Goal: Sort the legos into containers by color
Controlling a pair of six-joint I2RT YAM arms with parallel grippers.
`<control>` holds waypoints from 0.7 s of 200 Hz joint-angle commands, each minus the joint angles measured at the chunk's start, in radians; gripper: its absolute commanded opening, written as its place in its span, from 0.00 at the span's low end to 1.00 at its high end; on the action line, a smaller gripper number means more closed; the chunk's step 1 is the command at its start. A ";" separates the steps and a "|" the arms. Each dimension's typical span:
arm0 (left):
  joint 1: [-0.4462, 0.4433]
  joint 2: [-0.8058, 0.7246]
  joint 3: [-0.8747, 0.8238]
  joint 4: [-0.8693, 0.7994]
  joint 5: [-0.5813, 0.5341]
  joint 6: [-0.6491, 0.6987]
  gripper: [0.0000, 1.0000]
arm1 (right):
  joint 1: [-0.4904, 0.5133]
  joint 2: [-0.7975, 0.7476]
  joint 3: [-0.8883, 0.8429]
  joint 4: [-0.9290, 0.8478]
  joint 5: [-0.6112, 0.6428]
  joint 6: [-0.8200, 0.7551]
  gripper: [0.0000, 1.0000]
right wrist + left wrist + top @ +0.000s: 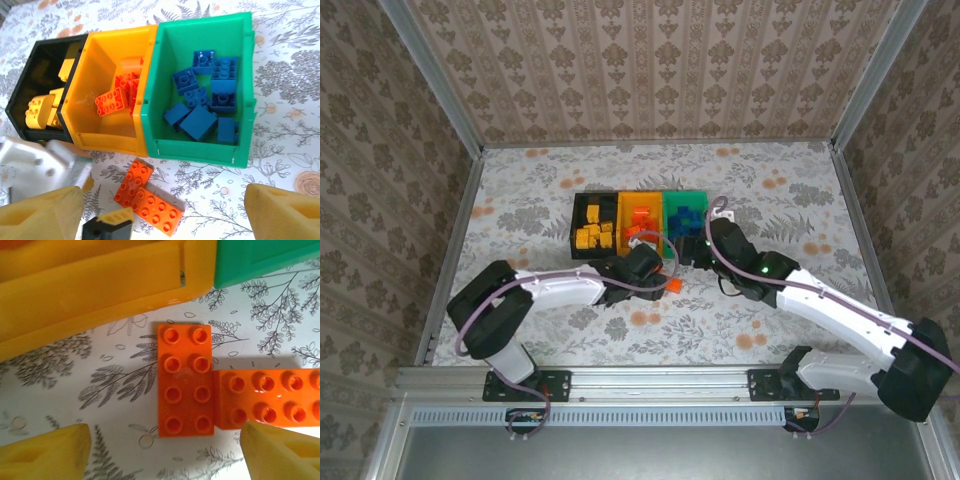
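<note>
Legos (186, 380): two red-orange touch outside three bins (200, 152), perhaps eight blue (200, 122) inside; left claw (165, 450), right claw (162, 212) gape.

Two red-orange legos (186, 380) lie touching — perhaps joined — near the yellow-orange bin (100, 290).

Bright, even light is coming from overhead, casting only soft shadows on the table (520, 200). In the left wrist view, glare is streaking the yellow bin (100, 285), a grey shadow is lying beside the orange bricks (185, 380), and the fingertips (45, 455) are blurring at the bottom corners.
</note>
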 commanded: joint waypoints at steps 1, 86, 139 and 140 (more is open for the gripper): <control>0.015 0.032 0.039 0.017 0.013 0.024 0.76 | -0.010 -0.048 -0.023 -0.021 0.026 0.020 0.85; 0.027 0.040 -0.001 -0.041 -0.010 -0.007 0.70 | -0.017 -0.049 -0.033 -0.006 0.023 0.024 0.85; 0.036 -0.100 -0.130 -0.090 -0.031 -0.037 0.70 | -0.022 -0.046 -0.036 -0.002 0.019 0.024 0.85; 0.035 -0.103 -0.131 -0.091 -0.031 -0.036 0.70 | -0.022 -0.046 -0.035 -0.002 0.019 0.024 0.85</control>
